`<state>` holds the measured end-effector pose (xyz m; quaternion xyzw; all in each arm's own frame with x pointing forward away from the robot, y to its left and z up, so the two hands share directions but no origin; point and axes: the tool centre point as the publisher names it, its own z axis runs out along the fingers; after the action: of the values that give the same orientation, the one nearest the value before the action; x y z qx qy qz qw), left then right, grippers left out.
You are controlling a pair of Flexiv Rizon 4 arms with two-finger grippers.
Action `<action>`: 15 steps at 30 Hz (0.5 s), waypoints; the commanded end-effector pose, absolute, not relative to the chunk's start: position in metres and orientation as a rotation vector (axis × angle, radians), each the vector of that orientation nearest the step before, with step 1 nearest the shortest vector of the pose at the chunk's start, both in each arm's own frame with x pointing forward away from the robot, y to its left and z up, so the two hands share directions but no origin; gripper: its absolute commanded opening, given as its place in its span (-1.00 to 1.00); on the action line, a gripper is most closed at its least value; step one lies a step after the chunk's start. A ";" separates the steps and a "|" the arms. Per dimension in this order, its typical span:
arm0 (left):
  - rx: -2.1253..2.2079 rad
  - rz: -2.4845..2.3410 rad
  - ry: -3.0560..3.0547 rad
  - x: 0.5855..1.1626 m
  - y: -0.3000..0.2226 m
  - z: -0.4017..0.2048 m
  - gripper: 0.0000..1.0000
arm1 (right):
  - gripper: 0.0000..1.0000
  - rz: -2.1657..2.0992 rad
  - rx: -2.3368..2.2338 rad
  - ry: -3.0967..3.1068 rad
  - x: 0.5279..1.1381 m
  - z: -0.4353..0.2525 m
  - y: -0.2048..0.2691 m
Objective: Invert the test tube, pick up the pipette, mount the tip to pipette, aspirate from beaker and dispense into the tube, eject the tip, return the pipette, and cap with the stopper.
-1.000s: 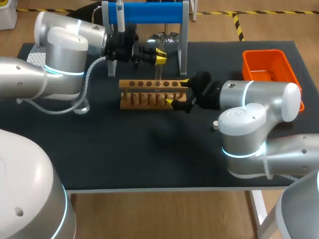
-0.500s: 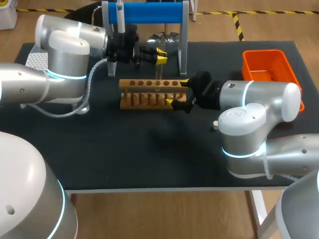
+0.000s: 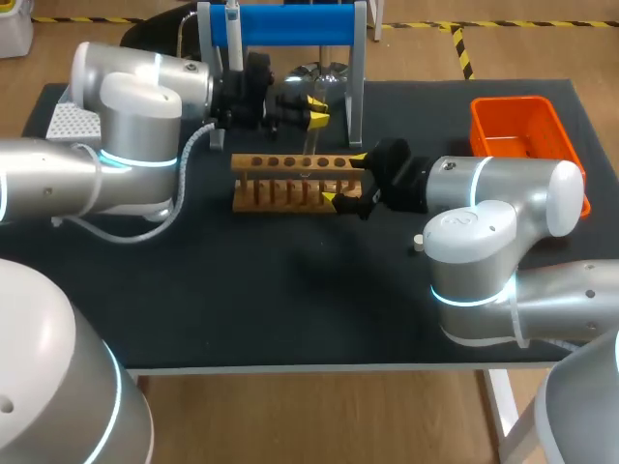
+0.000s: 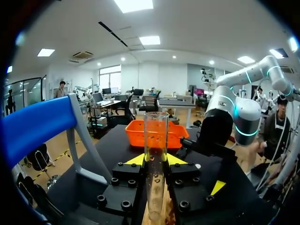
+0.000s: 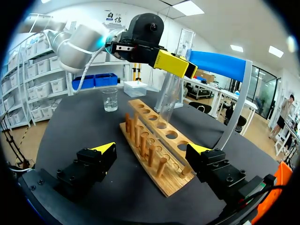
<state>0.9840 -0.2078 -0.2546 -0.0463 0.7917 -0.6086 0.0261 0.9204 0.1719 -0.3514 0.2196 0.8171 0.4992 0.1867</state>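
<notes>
A clear glass test tube [image 4: 156, 136] stands nearly upright between the yellow tips of my left gripper [image 4: 155, 159], which is shut on it. In the head view that gripper [image 3: 311, 111] holds the tube at the back of the wooden rack [image 3: 290, 184]. From the right wrist view, the tube [image 5: 174, 89] leans slightly, its lower end in one of the rack's holes [image 5: 161, 126]. My right gripper [image 5: 151, 147] is open and straddles the rack's right end [image 3: 343, 179] without touching it. The pipette [image 3: 232, 24] hangs on the blue stand [image 3: 290, 24].
A glass beaker [image 5: 110, 99] sits on the black mat beyond the rack's far end. An orange bin [image 3: 522, 135] stands at the back right. A small white stopper [image 3: 417, 244] lies beside my right arm. A white tip box [image 3: 66, 118] sits at the back left.
The left arm's elbow and forearm have swung toward the table's front edge. Its gripper and the tube stay almost in place at the rack. The right arm has not moved.
</notes>
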 end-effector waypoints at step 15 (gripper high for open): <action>-0.150 -1.954 2.302 0.979 -0.199 -0.267 -1.00 | 1.00 1.403 0.619 2.305 0.921 -0.351 0.172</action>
<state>0.9780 -0.1986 -0.2626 -0.0500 0.7646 -0.6401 0.0564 0.9204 0.1719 -0.3514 0.2196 0.8171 0.4992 0.1867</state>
